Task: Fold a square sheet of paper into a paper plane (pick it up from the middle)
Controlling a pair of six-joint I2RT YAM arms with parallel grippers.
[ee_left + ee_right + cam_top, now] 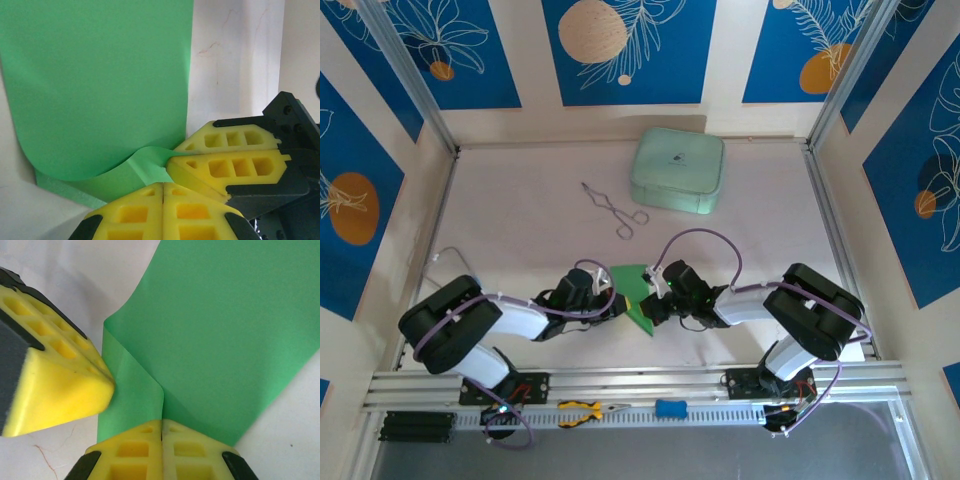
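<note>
Paper: the square sheet of paper (638,292) sits part-folded on the desk (520,230) directly between both tips, long axis near-to-far; right pincer (653,300) is clamped on its raised flap, left pincer (618,302) is closed against it, grip unclear.

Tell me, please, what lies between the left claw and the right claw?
The square sheet of paper, partly folded, lies between the left claw and the right claw, each shut on it; the top external view shows this.
</note>
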